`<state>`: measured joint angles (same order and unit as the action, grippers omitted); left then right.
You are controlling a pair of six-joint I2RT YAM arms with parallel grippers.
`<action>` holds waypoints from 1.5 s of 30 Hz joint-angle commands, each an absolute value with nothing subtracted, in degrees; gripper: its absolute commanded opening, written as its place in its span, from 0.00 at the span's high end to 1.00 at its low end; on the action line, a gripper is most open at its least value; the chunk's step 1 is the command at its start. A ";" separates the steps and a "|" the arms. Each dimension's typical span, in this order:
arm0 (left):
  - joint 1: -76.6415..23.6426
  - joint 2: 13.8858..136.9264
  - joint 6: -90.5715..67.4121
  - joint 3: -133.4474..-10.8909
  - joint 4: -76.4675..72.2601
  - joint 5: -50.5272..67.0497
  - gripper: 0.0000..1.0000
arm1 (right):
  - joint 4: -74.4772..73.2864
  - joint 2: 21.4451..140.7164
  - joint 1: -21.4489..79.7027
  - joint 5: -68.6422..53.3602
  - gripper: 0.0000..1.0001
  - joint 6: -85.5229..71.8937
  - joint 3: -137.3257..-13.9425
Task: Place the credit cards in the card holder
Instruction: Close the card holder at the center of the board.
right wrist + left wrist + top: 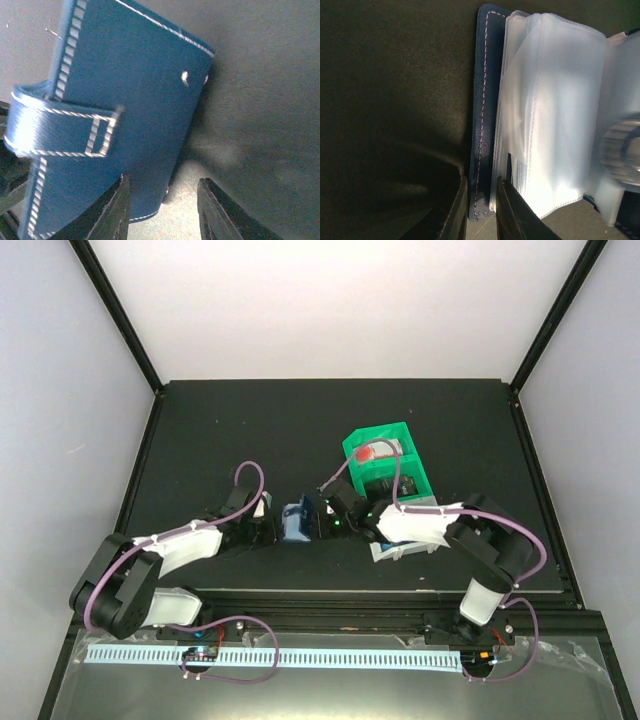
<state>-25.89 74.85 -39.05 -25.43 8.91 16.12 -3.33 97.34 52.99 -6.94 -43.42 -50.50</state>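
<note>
Left claw (481,190): clenched on the navy cover edge of the card holder (484,100), probably to pin it open.
Right claw (162,182): released, jaws wide; the holder's lower corner sits between them, nearer one finger.
Sleeves (555,110): clear pockets fanned just beyond the left claw, exposed for loading.
Credit cards: none clearly visible; a pale shape under the right arm is unreadable.
</note>
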 commanded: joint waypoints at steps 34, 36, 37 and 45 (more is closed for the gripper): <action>-26.37 77.41 -39.20 -20.42 2.12 20.53 0.85 | 37.98 109.40 52.57 -23.04 0.70 -61.50 -42.98; -26.37 75.83 -39.13 -20.17 2.75 19.87 0.84 | 33.07 107.56 52.51 -19.78 0.71 -58.40 -44.21; -26.37 75.19 -38.92 -20.13 3.13 19.46 0.83 | 30.84 107.04 52.48 -18.82 0.71 -57.22 -45.09; -26.37 74.53 -38.23 -20.30 3.39 19.23 0.83 | 31.99 107.22 52.29 -17.99 0.57 -56.78 -46.14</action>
<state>-26.00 74.32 -39.22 -21.04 -0.19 19.57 30.89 108.53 52.14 -20.23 -58.48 -45.45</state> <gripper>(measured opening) 0.170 0.430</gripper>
